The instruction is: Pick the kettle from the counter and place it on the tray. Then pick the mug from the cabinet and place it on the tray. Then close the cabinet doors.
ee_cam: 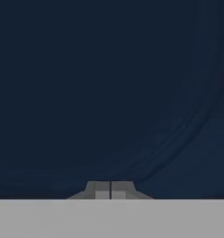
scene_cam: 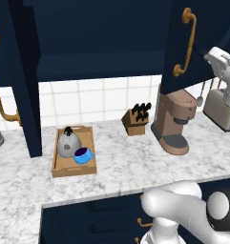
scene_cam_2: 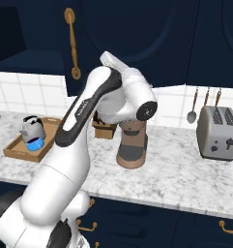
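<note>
Kettle and mug both sitting in the tray on the surface, mug just beside the kettle. Fingers pressed together, facing a navy door panel. Doors standing open, still to be closed.

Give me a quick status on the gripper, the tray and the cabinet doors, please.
Gripper shut, empty, up against the right cabinet door. Kettle and mug both on the tray. Both doors open; nothing seen in the way.
</note>
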You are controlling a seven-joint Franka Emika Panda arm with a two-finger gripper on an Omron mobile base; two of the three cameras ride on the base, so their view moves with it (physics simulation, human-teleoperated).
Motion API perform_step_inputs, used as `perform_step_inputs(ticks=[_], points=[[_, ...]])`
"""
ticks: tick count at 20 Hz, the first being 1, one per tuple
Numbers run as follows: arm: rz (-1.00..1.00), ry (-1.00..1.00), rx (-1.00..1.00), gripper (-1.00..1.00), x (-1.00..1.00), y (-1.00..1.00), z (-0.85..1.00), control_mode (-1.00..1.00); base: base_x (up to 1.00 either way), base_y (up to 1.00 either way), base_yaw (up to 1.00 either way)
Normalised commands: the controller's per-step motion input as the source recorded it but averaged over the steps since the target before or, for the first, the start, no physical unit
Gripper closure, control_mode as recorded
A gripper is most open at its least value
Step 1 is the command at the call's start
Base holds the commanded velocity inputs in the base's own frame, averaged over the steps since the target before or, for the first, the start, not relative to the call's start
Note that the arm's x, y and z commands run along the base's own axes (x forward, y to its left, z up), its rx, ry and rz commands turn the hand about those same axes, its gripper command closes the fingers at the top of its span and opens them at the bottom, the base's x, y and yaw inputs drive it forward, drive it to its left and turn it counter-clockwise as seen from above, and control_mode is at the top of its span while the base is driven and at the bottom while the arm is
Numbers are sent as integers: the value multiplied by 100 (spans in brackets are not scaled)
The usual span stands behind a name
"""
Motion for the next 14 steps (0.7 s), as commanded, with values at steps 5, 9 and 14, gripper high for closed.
perform_step_inputs(ticks=[5,9,14], points=[[-25,49,-7,100,100,71,0,-100,0,0,0],[-27,42,0,100,99,48,0,-100,0,0,0],[-29,11,0,100,85,37,0,-100,0,0,0]])
